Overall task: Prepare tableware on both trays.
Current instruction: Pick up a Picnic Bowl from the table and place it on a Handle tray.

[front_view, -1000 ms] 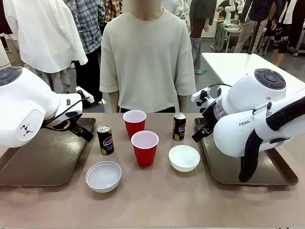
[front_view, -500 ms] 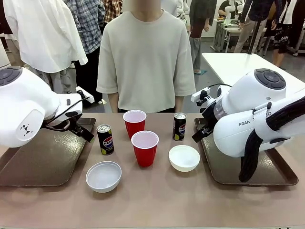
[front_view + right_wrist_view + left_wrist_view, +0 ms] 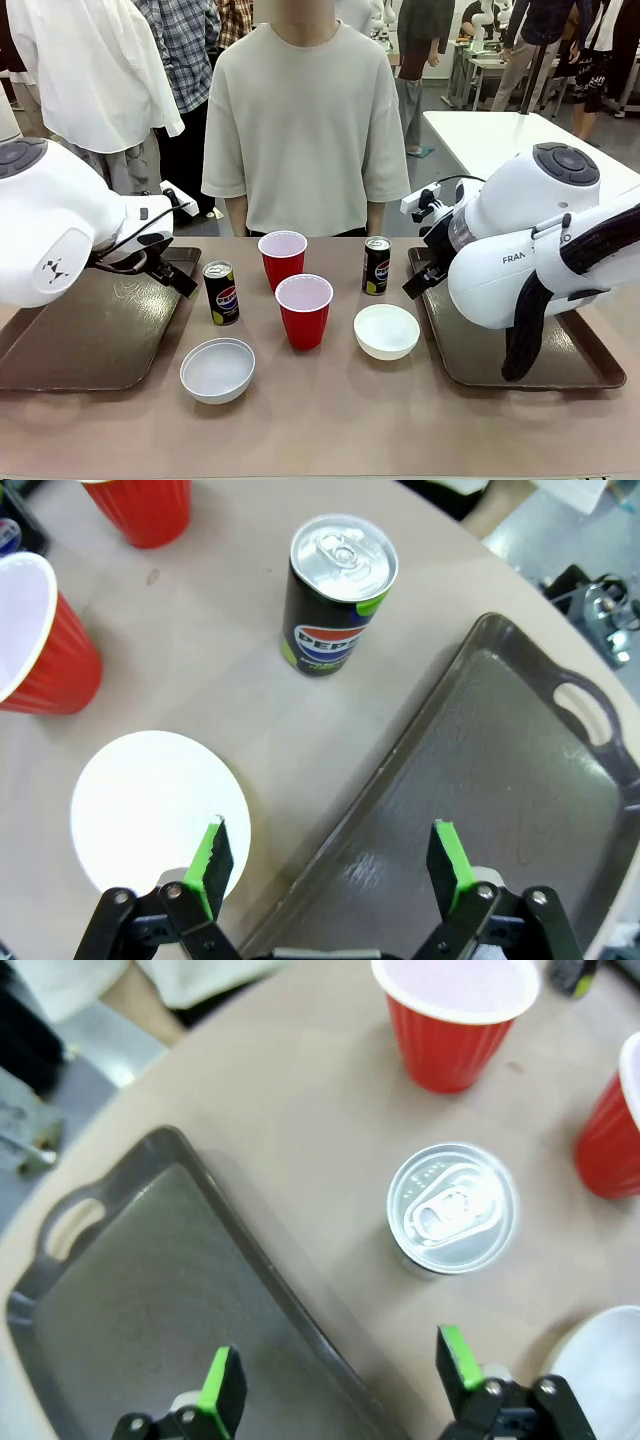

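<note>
Both claws hang wide and empty, the left claw (image 3: 337,1360) over the rim of the left tray (image 3: 130,1300), the right claw (image 3: 328,855) over the rim of the right tray (image 3: 520,770), while black cans (image 3: 221,293) (image 3: 376,266), red cups (image 3: 283,258) (image 3: 304,312) and white bowls (image 3: 217,370) (image 3: 386,331) stand on the surface (image 3: 330,420) between the trays.

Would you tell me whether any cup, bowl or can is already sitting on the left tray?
No, the left tray is bare, and the nearest can stands on the table beside it.
</note>
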Robot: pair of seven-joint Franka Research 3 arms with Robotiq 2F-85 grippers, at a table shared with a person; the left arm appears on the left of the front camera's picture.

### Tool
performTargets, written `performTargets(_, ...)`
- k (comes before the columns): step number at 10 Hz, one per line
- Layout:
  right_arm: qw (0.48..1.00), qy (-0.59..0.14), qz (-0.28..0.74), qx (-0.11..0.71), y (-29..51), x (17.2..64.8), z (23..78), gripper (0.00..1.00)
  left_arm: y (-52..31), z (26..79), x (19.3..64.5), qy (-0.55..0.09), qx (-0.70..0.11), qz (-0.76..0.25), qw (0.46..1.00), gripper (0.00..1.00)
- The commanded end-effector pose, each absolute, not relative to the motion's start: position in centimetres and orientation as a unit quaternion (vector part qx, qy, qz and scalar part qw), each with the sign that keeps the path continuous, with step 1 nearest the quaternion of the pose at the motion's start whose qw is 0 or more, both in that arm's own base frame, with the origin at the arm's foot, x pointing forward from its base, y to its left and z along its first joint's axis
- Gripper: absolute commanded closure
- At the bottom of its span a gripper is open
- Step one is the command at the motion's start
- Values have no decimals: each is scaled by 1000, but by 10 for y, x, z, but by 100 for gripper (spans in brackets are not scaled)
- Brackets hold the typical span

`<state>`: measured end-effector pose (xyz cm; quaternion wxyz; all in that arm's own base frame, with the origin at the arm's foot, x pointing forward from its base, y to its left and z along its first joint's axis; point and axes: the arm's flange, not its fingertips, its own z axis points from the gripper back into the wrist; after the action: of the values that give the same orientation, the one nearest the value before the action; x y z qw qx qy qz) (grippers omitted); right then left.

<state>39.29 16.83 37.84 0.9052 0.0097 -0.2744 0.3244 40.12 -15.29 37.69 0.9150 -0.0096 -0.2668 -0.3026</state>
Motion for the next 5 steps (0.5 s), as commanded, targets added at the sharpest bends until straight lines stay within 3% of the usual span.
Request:
performTargets(1,917,-241,319,8,170,356,422,0,-139,424,340,-266,-6,-337,903,0)
performTargets(3,927,-235,293,-12,157,309,461,0,-119,463,280,-258,-8,-346,902,0)
performTargets(5,938,-199,280,-28,144,262,466,0,-109,473,256,-198,-27,-366,909,0)
